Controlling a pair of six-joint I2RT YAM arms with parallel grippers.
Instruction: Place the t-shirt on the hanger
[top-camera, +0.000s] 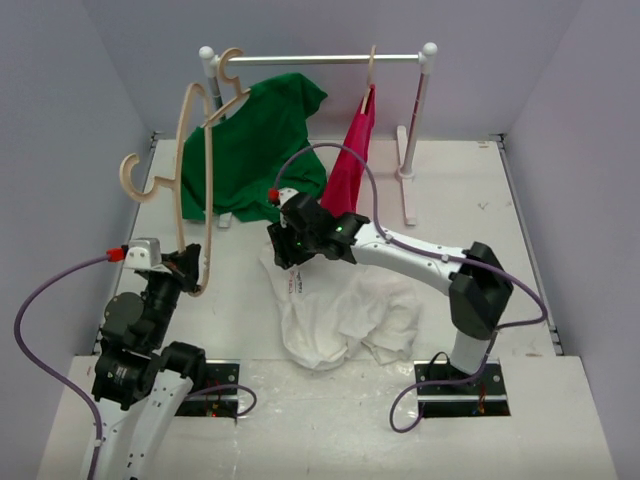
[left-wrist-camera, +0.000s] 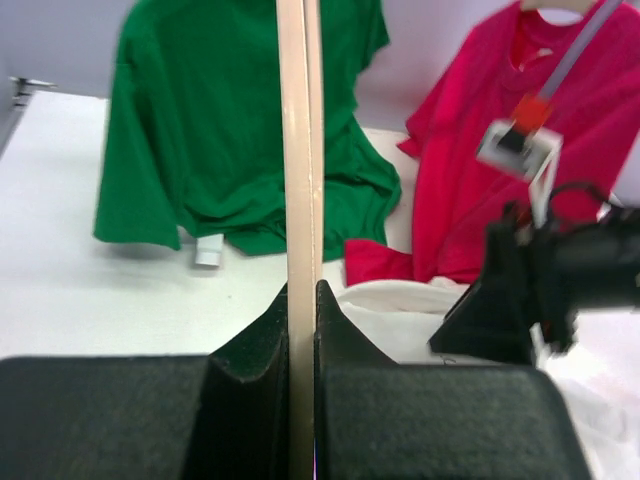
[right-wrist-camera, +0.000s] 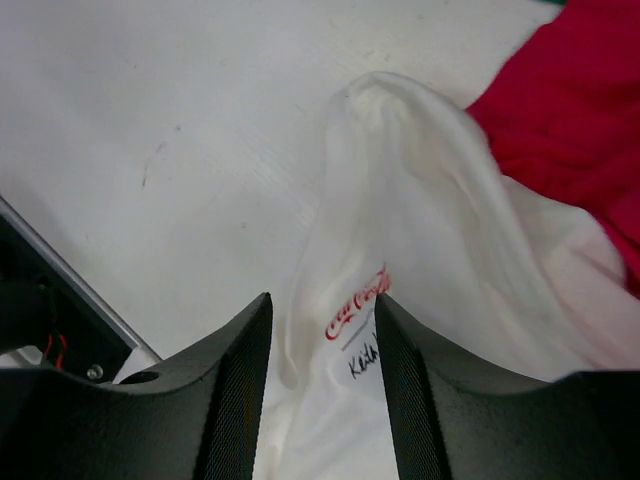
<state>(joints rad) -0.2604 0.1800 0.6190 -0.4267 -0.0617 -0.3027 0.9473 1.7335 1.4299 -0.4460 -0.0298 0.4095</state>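
A pale wooden hanger (top-camera: 208, 200) stands upright on the left, its hook pointing left. My left gripper (top-camera: 190, 272) is shut on its lower end; in the left wrist view the bar (left-wrist-camera: 300, 150) runs straight up between the closed fingers of that gripper (left-wrist-camera: 303, 290). A crumpled white t-shirt (top-camera: 340, 315) lies on the table in front of the right arm. My right gripper (top-camera: 283, 245) is open, low over the shirt's far left edge. In the right wrist view this gripper (right-wrist-camera: 320, 305) straddles white fabric (right-wrist-camera: 420, 230) with a red-lettered neck label (right-wrist-camera: 355, 310).
A white garment rack (top-camera: 320, 60) stands at the back. A green t-shirt (top-camera: 255, 140) hangs from it on a hanger at the left, a red t-shirt (top-camera: 350, 160) at the right, its hem touching the white shirt. The rack's foot (top-camera: 407, 190) is at the right.
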